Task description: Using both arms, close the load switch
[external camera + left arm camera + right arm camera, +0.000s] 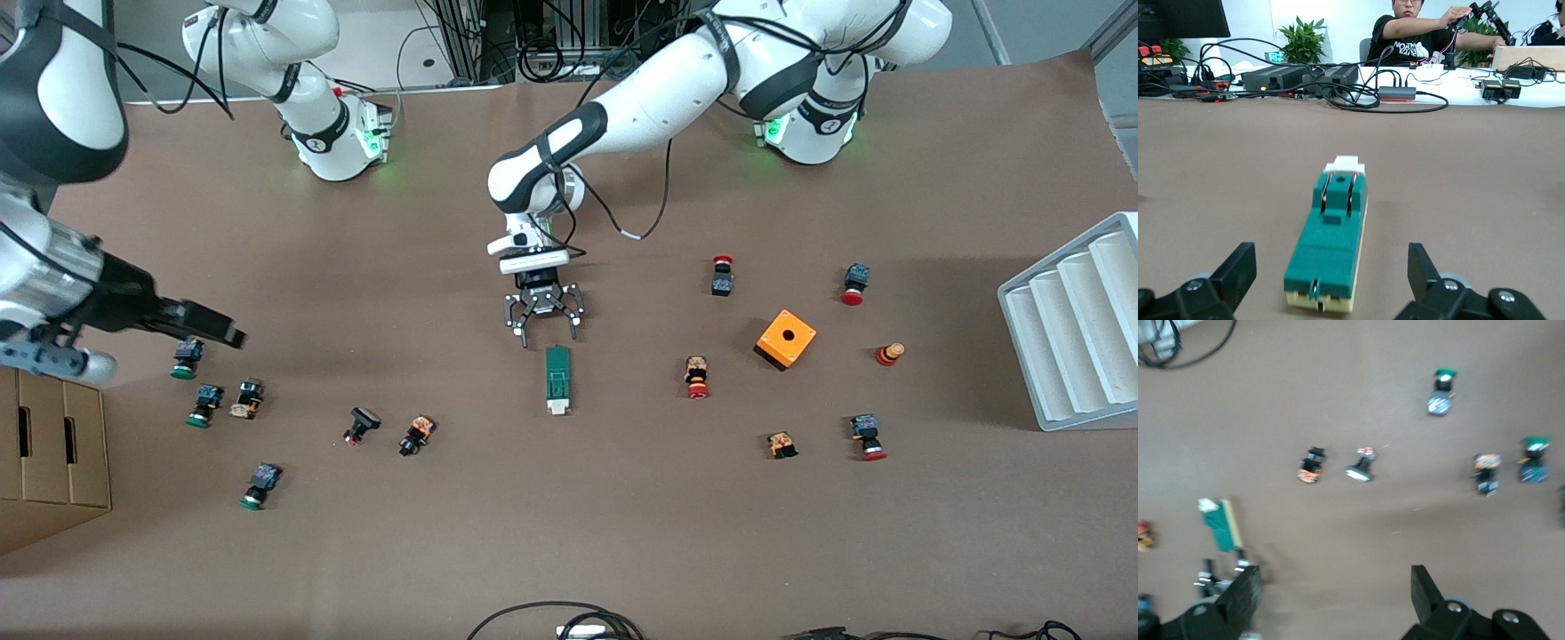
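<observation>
While the narrow green rectangular load switch (557,380) lies flat at the centre of the frame, white lever tab toward the lower edge, the black 2-finger left gripper (543,320) is held just above its upper end, jaws wide and empty. The switch appears to have been released; whether the lever is fully closed cannot be told. The right gripper (218,331), also wide and empty, is moving at the left edge over the green-capped push buttons (187,357). An orange square box with a hole (786,339) lies well apart at centre right; nothing obstructs the switch.
</observation>
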You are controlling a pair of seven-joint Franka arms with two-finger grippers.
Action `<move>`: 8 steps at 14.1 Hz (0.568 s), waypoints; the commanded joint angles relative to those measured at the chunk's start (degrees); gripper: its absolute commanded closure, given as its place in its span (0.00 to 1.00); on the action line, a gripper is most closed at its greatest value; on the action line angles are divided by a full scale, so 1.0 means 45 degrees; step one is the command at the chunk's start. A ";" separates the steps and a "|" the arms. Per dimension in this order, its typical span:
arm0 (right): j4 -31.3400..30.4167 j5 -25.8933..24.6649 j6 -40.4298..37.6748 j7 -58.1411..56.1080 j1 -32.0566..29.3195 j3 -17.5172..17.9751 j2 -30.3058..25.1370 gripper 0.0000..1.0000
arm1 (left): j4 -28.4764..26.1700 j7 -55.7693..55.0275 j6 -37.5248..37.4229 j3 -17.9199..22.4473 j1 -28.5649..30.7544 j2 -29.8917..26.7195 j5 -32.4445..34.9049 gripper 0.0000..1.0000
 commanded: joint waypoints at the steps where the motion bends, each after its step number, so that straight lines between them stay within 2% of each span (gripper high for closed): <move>1: -0.1166 -0.1641 0.0392 -0.1427 -0.0062 0.0204 -0.1215 0.00 | -0.0336 0.0836 0.0312 -0.0092 -0.0003 -0.1226 -0.1104 0.00; 3: -0.1926 -0.2191 0.1209 -0.1819 -0.0062 0.0184 -0.1412 0.00 | -0.0492 0.1479 0.0508 -0.0209 0.0017 -0.2046 -0.1904 0.00; 5: -0.2338 -0.2213 0.1740 -0.1957 -0.0062 0.0184 -0.1432 0.00 | -0.0492 0.2532 0.0684 -0.0268 0.0036 -0.2906 -0.3093 0.00; 8: -0.1912 -0.2213 0.1273 -0.2288 -0.0081 0.0126 -0.1296 0.00 | -0.0454 0.4231 0.0880 -0.0268 0.0075 -0.4078 -0.4559 0.00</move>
